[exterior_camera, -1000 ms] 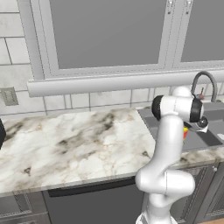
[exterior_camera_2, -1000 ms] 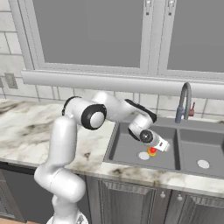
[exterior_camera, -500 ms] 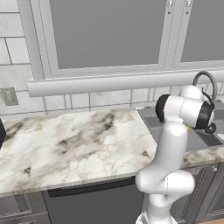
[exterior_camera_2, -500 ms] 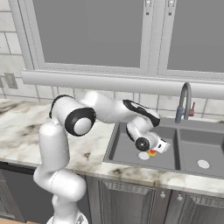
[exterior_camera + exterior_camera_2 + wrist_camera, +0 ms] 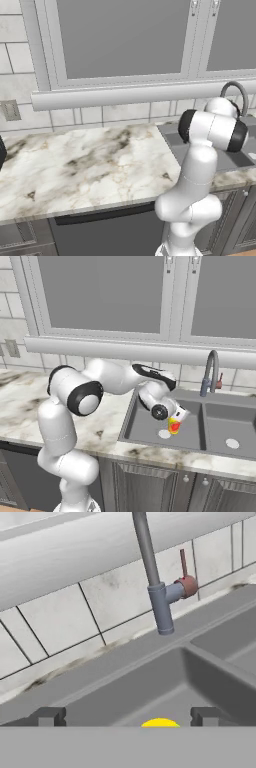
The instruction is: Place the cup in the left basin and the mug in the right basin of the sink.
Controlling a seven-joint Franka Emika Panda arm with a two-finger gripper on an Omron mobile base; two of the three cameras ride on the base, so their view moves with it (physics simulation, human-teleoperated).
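The yellow cup (image 5: 173, 427) with its red-orange patch stands upright on the floor of the left basin (image 5: 144, 425), beside the round white drain (image 5: 163, 433). My gripper (image 5: 176, 416) hovers just above it, open. In the hand view the gripper (image 5: 127, 716) has its fingertips (image 5: 47, 716) spread wide, and the cup's yellow top (image 5: 159, 723) peeks up between them, clear of both. The right basin (image 5: 226, 425) lies past the centre divider, holding just its drain. The mug is out of view.
The arched grey faucet (image 5: 210, 372) rises behind the divider, with a red-brown lever (image 5: 184, 567) beside it. Marble counter (image 5: 85, 165) stretches left of the sink (image 5: 170, 134). A tiled wall and a window ledge (image 5: 125, 348) run behind. My arm reaches across the sink's left rim.
The arm's elbow has swung to the left and the upper links have turned. The gripper stays over the left basin, and the cup has not moved.
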